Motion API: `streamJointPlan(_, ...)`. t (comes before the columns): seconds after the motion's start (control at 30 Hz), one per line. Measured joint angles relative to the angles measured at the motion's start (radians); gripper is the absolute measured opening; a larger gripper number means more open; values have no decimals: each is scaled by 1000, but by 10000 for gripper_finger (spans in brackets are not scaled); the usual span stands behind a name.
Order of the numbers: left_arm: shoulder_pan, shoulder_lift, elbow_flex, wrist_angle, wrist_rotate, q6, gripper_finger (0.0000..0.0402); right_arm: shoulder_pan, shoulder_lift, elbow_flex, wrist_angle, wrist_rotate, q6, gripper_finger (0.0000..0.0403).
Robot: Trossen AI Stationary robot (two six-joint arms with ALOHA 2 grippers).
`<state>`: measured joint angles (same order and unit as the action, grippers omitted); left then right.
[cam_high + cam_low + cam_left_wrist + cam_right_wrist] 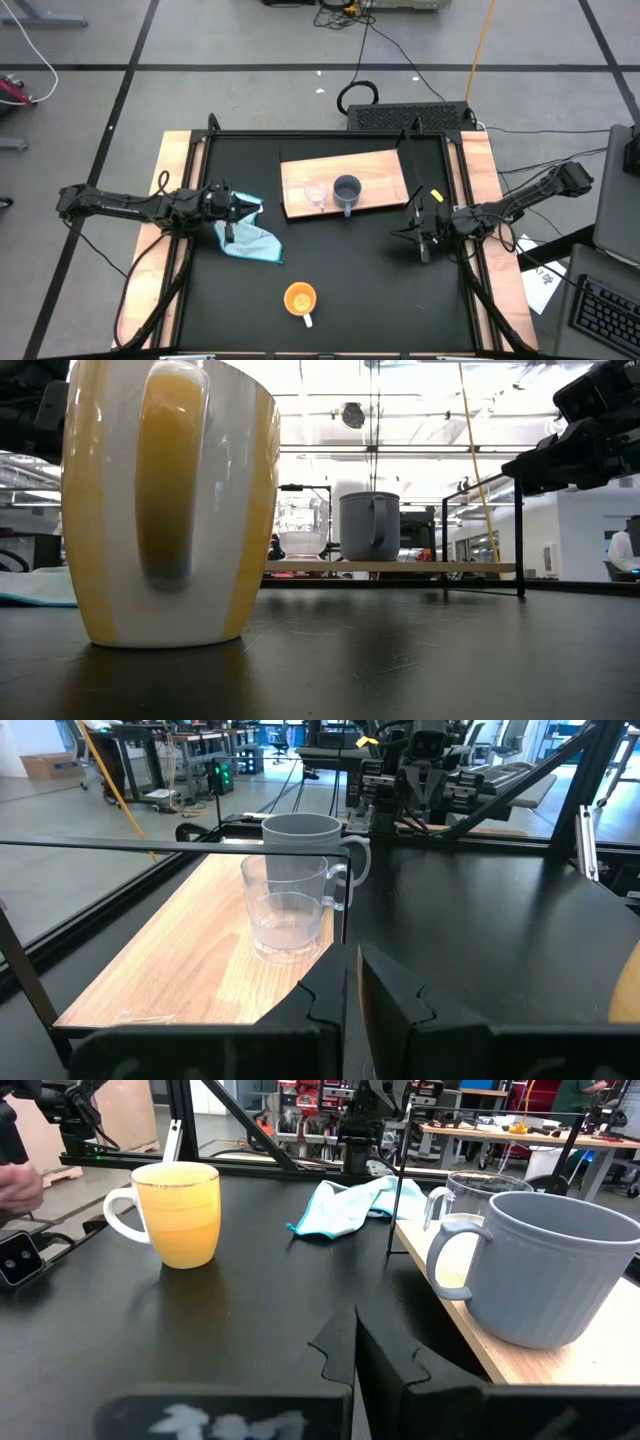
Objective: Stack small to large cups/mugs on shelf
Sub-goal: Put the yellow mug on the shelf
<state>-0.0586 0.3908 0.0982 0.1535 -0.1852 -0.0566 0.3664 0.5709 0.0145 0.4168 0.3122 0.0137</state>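
Observation:
The light-wood shelf (375, 172) lies at the table's far middle. On it stand the tiny clear glass cup (316, 195) and, right beside it, the grey-blue mug (347, 189), both upright on their bases. The left wrist view shows the glass cup (285, 915) in front of the grey-blue mug (303, 838). The orange mug (300, 298) stands upright on the table near the near edge, white handle toward the near edge. My left gripper (232, 228) is shut at the table's left, over a light blue cloth. My right gripper (424, 240) is shut, right of the shelf.
The light blue cloth (252, 241) lies crumpled left of the shelf, under my left gripper. A black metal frame (483, 535) stands at the shelf's right end. Bare black tabletop lies between the orange mug (180, 1215) and the shelf (560, 1365). Pale wooden rails flank the table.

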Motion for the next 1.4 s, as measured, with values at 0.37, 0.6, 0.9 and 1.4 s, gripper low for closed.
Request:
streamJointPlan(0.37, 0, 0, 1, 43, 0, -16, 33, 0, 0, 0, 5, 0, 5, 0)
streamJointPlan(0.6, 0, 0, 1, 106, -1, -46, 33, 0, 0, 0, 0, 0, 27, 0)
streamJointPlan(0.9, 0, 0, 1, 115, 0, -50, 33, 0, 0, 0, -3, 0, -1, 0)
streamJointPlan(1.4, 0, 0, 1, 161, 1, -58, 33, 0, 0, 0, -3, 0, 1, 0)
